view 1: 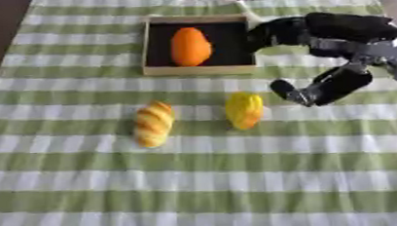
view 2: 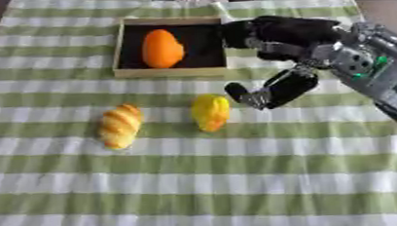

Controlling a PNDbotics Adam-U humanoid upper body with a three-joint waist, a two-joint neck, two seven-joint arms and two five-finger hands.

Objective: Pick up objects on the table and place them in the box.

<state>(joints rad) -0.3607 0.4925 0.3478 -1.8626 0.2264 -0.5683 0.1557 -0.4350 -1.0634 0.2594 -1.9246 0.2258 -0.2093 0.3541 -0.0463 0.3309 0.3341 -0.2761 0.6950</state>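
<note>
Right hand (view 2: 276,62) open, empty, fingers over the box's (view 2: 171,72) right rim, thumb just beside the yellow fruit (view 2: 210,112). Risk: a sweep knocks that lumpy, roundish fruit rolling. Ridged bread (view 2: 120,126) mid-bench. Glossy orange fruit (view 2: 162,48) in the wooden box near the far edge

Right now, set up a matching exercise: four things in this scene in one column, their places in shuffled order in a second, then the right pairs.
Things:
1. orange object
2. bread roll
3. yellow object
4. right hand

Places:
A. on the cloth, nearest the thumb
B. inside the box
C. over the box's right edge, fingers open
D. on the cloth, left of the yellow one

Pairs: 1-B, 2-D, 3-A, 4-C
</note>
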